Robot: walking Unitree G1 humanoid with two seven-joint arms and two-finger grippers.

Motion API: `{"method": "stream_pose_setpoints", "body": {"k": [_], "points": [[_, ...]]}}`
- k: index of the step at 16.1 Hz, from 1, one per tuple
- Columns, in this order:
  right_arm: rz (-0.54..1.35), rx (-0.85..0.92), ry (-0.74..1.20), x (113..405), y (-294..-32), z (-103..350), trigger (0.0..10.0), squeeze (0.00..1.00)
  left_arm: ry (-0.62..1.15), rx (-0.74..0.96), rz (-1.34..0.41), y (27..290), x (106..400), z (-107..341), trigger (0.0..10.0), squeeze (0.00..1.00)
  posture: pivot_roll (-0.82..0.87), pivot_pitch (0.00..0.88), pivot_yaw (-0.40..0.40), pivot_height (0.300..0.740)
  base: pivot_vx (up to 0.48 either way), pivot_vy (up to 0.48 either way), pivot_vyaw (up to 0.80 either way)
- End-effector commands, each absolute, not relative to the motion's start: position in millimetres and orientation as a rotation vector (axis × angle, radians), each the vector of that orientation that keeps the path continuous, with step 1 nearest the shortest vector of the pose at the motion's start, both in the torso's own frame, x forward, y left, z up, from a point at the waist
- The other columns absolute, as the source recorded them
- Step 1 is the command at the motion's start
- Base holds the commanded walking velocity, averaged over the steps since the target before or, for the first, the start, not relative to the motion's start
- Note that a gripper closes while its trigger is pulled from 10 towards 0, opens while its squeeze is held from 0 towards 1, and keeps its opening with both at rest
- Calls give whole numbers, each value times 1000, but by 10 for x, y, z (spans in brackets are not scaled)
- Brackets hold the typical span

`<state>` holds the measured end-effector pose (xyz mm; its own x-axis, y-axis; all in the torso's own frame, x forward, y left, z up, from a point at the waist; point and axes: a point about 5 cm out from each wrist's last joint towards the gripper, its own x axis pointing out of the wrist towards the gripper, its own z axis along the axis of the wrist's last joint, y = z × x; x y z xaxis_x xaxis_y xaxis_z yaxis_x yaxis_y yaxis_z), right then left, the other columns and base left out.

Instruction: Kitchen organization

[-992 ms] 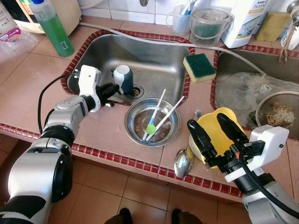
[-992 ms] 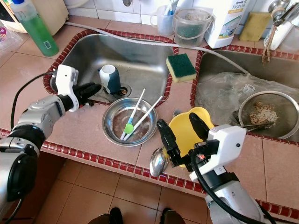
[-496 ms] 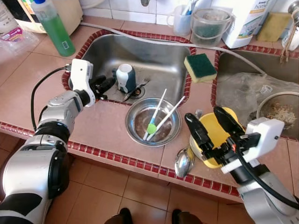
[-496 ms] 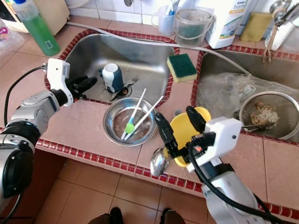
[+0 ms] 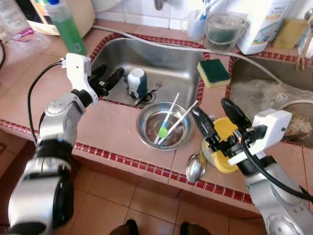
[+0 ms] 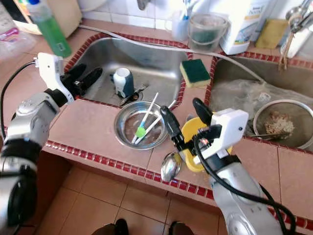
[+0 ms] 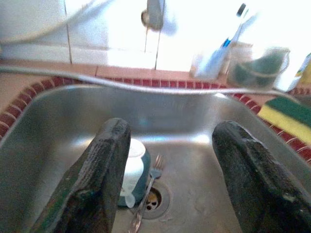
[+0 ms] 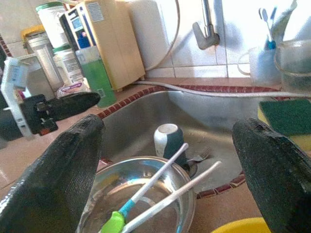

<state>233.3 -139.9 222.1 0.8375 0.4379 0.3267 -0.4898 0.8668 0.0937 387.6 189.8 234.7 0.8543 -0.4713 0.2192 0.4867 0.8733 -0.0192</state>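
A: What is there to tidy first?

B: My guess is the cup (image 5: 137, 82), upside down in the sink (image 5: 166, 58) near the drain, a little above the middle of the left eye view, with a fork (image 7: 146, 194) lying just beside it.

A: How will it handle?

B: It looks like a ceramic mug, white and dark teal: stiff, smooth, probably wet, so slippery and breakable if dropped. I would take it across the body, low on the sides, not by the rounded top.

A: And the grippers?

B: The left gripper (image 5: 108, 79) hangs at the sink's left rim in the upper left of the frame, fingers spread apart and empty; in the left wrist view the cup sits by one finger (image 7: 99, 170). The right gripper (image 5: 219, 116) is right of centre, spread wide above a yellow dish (image 5: 222, 147), holding nothing.

A: What lies around them?

B: A steel bowl (image 5: 165, 131) on the counter in the middle holds two white sticks, one with a green end (image 5: 160, 131). A spoon (image 5: 195, 168) lies below the yellow dish. A green sponge (image 5: 213, 73) sits on the divider at upper right, a green bottle (image 5: 64, 24) at upper left.
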Motion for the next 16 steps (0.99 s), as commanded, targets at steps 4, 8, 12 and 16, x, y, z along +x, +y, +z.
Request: {"method": "stream_pose_setpoints", "body": {"k": [4, 8, 12, 16], "points": [[514, 138, -301, 2372, -1374, 2166, 10000, 0, -224, -60, -517, 1711, 3585, 2221, 10000, 0, -210, 112, 59, 740, 0, 0, 0], [529, 129, -240, 2284, -1390, 2042, 10000, 0, -200, -48, -546, 1616, 3269, 2126, 10000, 0, -203, 78, 58, 740, 0, 0, 0], [517, 117, -215, 2284, -1414, 1950, 10000, 0, -162, 1, -612, 1417, 3070, 2031, 10000, 0, -201, 73, 61, 740, 0, 0, 0], [441, 108, -187, 2338, -1477, 1838, 10000, 0, -106, -10, -619, 1273, 2945, 1848, 10000, 0, -205, 70, 62, 740, 0, 0, 0]]}}
